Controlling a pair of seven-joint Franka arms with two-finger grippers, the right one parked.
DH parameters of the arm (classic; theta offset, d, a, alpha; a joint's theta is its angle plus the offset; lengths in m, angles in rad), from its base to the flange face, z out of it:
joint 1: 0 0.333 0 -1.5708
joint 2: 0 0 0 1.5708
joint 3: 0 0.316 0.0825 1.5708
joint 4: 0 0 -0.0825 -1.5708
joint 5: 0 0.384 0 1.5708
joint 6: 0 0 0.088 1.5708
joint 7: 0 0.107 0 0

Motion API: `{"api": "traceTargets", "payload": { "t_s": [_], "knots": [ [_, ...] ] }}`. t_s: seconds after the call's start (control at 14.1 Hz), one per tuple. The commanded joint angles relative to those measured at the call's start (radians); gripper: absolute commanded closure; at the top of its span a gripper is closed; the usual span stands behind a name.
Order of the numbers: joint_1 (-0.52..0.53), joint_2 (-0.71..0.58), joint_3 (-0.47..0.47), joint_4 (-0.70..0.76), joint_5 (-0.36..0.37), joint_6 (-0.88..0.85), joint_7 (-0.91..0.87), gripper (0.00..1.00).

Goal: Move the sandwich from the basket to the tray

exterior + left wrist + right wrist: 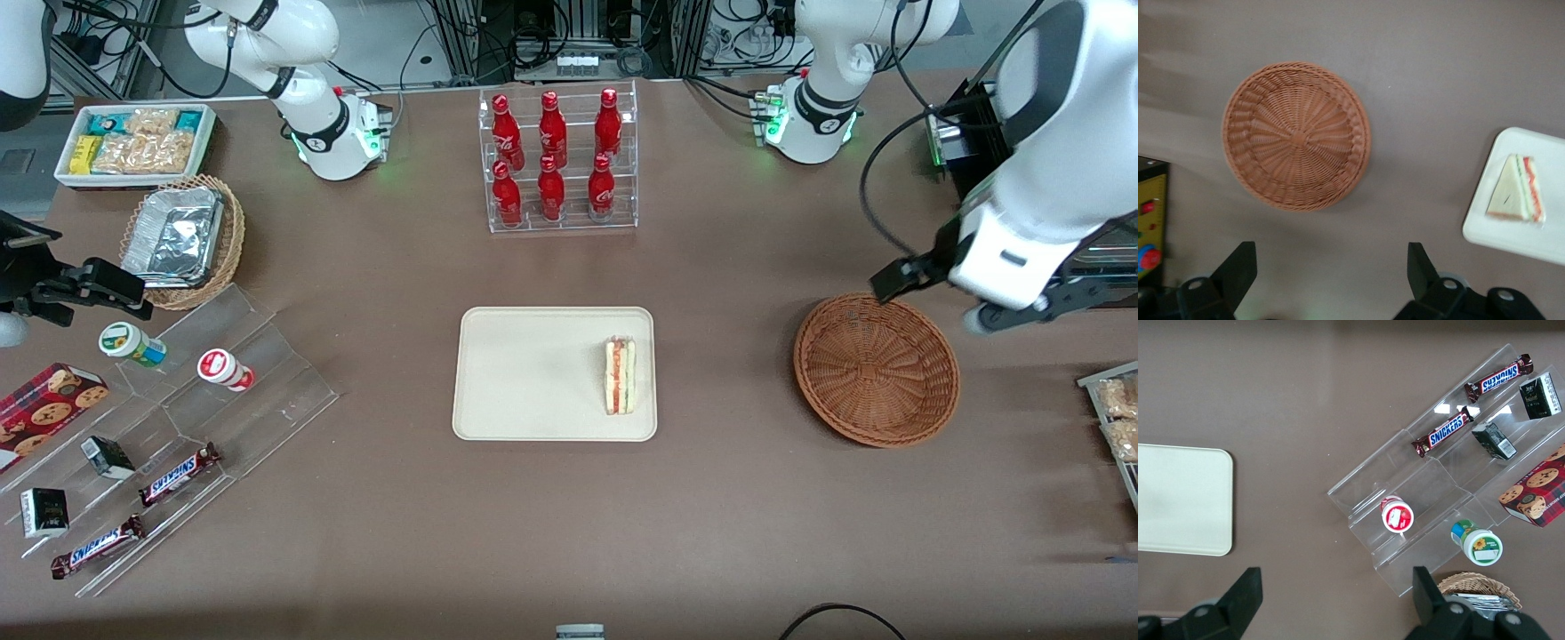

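Sandwich (621, 375) upright on tray (533, 373), gripper (1331, 273) above basket (876, 369)

I've got the sandwich (621, 374) standing on the tray (524, 373), at its edge nearest the basket (876, 369). Basket sits well apart, toward the working arm's end. My gripper (1331, 277) hangs spread wide above the table beside the basket.

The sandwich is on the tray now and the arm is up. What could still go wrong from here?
Little, probably. The sandwich stands close to the tray's rim, on the edge nearest the basket, so a knock might tip it off. The open gripper hangs above the table beside the empty basket; a low retreat might clip its rim.
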Motion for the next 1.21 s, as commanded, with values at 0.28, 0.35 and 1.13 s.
{"api": "traceTargets", "payload": {
  "t_s": [0.28, 0.35, 1.13],
  "knots": [
    [0.068, -0.120, -0.004, 0.040, 0.005, -0.114, 0.115, 0.00],
    [0.070, -0.120, -0.004, 0.066, 0.007, -0.153, 0.118, 0.00],
    [0.099, -0.114, -0.010, 0.078, 0.039, -0.186, 0.233, 0.00]
  ]
}}
